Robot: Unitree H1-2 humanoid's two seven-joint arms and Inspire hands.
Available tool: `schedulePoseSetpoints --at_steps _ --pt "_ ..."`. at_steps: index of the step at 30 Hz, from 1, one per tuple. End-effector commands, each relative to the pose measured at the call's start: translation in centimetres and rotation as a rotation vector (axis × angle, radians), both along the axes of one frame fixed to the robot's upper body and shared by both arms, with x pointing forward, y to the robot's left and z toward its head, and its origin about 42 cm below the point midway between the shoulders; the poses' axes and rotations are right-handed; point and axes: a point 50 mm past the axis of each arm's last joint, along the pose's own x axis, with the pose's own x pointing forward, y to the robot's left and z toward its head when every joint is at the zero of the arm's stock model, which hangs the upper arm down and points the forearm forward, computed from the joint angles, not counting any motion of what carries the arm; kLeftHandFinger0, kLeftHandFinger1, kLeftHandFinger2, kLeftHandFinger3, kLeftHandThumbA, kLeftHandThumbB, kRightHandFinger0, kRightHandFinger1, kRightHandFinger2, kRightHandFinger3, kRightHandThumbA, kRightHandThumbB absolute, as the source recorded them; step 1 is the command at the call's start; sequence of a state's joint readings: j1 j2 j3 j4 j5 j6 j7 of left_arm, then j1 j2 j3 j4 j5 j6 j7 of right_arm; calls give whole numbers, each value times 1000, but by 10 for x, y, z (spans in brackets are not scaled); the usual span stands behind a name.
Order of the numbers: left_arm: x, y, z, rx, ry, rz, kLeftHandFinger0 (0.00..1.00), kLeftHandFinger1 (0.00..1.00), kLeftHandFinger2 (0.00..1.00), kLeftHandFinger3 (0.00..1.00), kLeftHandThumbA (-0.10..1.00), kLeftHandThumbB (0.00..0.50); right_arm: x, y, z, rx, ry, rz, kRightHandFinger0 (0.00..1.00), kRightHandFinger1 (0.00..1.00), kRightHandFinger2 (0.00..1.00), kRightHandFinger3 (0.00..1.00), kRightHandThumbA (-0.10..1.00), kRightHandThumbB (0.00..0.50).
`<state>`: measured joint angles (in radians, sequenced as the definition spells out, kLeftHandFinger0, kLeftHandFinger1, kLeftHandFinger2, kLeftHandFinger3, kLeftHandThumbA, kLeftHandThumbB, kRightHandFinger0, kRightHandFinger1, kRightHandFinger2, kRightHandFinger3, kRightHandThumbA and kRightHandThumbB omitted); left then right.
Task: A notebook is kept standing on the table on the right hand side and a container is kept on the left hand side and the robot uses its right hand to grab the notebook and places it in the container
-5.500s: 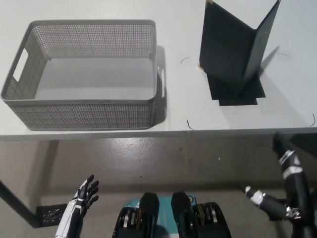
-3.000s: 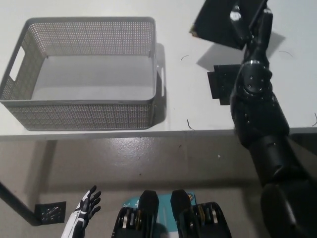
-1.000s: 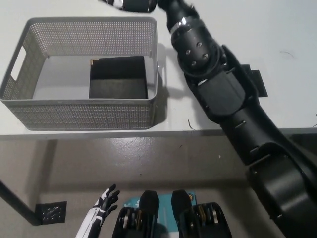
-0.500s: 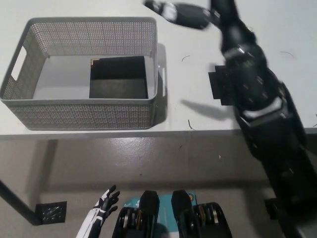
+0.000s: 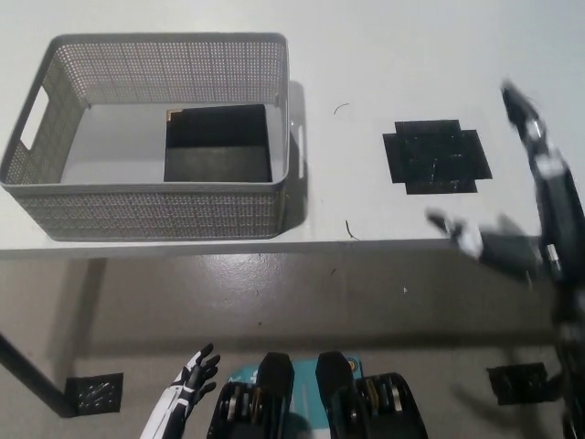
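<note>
1. Pulled back from over the table since half a second ago, the black right hand [image 5: 526,197] now hangs blurred at the tabletop's near right edge, holding nothing; whether its fingers are apart I cannot tell.
2. Low at the left, the white left hand [image 5: 195,369] rests below the table, fingers spread.
3. Lying flat in the container [image 5: 155,212], toward its right wall, the notebook [image 5: 219,144] appears delivered.
4. A black tape mark [image 5: 437,156] shows bare on the tabletop's right side.
</note>
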<state>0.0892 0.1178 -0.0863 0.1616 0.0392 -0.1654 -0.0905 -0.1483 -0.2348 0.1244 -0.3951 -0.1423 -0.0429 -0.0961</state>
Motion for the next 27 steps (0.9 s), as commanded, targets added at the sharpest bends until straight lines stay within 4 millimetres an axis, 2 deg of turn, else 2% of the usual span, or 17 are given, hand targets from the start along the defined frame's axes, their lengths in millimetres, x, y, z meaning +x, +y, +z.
schedulePoseSetpoints --at_steps 1,2,4,5,7,8,11,15,17,19,20,21,23,24,25,27 --pt "10 15 11 -27 -27 -21 1000 1000 1000 1000 1000 220 -74 -17 20 160 -176 155 1000 1000 1000 1000 989 372" --pt "12 16 12 -35 -18 -20 1000 1000 1000 1000 1000 249 -57 -24 -8 158 -65 120 1000 1000 1000 1000 1000 468" --pt "14 17 15 -40 -23 -12 1000 1000 1000 1000 1000 249 -38 -31 -41 135 24 69 1000 1000 1000 1000 1000 422" --pt "14 17 16 -42 -27 -11 1000 1000 1000 1000 1000 248 -33 -32 -51 135 48 55 1000 1000 1000 1000 1000 419" --pt "18 16 18 -44 -36 -3 1000 1000 1000 1000 1000 221 -15 -36 -83 163 169 41 1000 1000 1000 1000 1000 418" --pt "18 17 19 -31 -43 0 1000 1000 1000 1000 1000 210 -11 -37 -98 192 224 52 1000 1000 1000 1000 1000 370" --pt "20 19 19 -47 -38 -3 1000 1000 1000 1000 1000 214 -5 -39 -129 199 339 27 1000 1000 1000 1000 1000 383" --pt "24 20 19 -46 -44 4 1000 1000 1000 1000 1000 218 0 -43 -178 299 485 -16 1000 1000 1000 1000 1000 336" --pt "25 20 19 -50 -58 13 1000 1000 1000 1000 1000 220 1 -45 -193 310 521 -13 1000 1000 1000 1000 1000 314" --pt "28 19 21 -58 -68 30 1000 1000 1000 1000 1000 245 1 -45 -209 302 593 -18 1000 1000 1000 1000 1000 393" --pt "34 21 24 -46 -80 44 1000 1000 1000 1000 1000 257 6 -42 -210 299 604 -5 1000 1000 1000 1000 1000 401" --pt "33 21 25 -39 -77 47 1000 1000 1000 1000 1000 261 5 -42 -214 287 613 -2 1000 1000 1000 1000 1000 402" --pt "40 22 27 -46 -95 48 1000 1000 1000 1000 1000 227 9 -39 -217 263 629 9 1000 1000 1000 1000 1000 391" --pt "39 22 27 -38 -92 47 1000 1000 1000 1000 1000 233 7 -36 -220 251 642 17 1000 1000 1000 1000 1000 393" --pt "38 21 25 -39 -86 51 1000 1000 1000 1000 1000 240 4 -32 -222 235 649 43 1000 1000 1000 1000 1000 373" --pt "39 20 25 -32 -96 53 1000 1000 1000 1000 1000 232 4 -25 -221 218 663 74 1000 1000 1000 1000 1000 376"
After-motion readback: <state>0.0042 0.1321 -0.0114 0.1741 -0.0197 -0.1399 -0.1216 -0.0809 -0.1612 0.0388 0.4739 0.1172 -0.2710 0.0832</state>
